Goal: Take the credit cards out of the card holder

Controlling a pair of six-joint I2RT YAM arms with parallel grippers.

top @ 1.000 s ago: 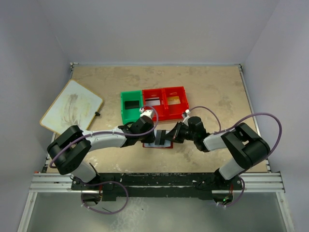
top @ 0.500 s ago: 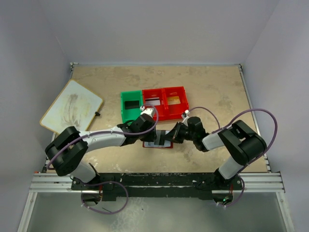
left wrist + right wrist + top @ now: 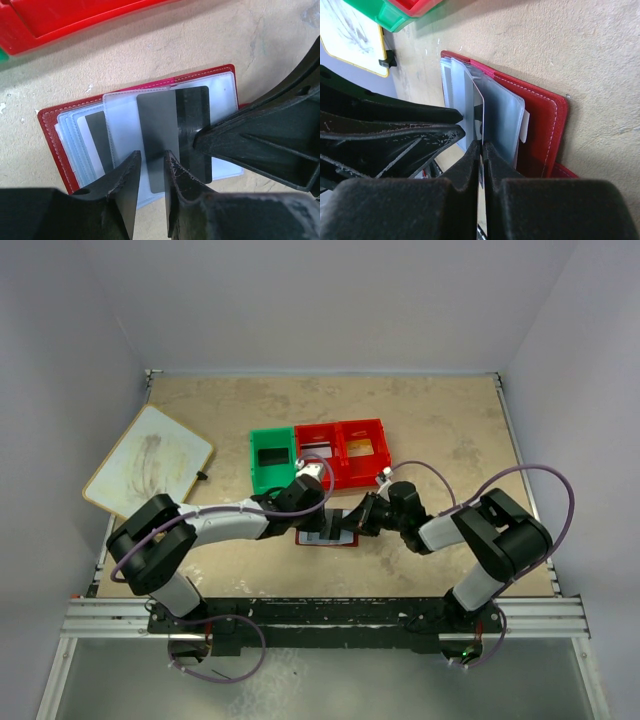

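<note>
The dark-red card holder [image 3: 325,541] lies open on the table between my two grippers, its pale plastic sleeves [image 3: 122,120] facing up. In the left wrist view its red cover [image 3: 55,135] frames the sleeves. A card, part grey and part black, sticks partly out of them. My left gripper [image 3: 152,156] sits over the card's near end with a narrow gap between its jaws. My right gripper [image 3: 481,145] is shut on the thin edge of the same card [image 3: 479,107], beside the holder's cover [image 3: 545,130]. Its fingers [image 3: 260,145] reach in from the right.
A green-and-red bin tray [image 3: 342,476] stands just behind the holder; a dark card [image 3: 272,455] lies in its green compartment and a gold-brown one [image 3: 362,448] in a red one. A large white board [image 3: 150,460] lies at the left.
My left gripper has shifted slightly right and farther over the holder. The right gripper and the holder have hardly moved.
</note>
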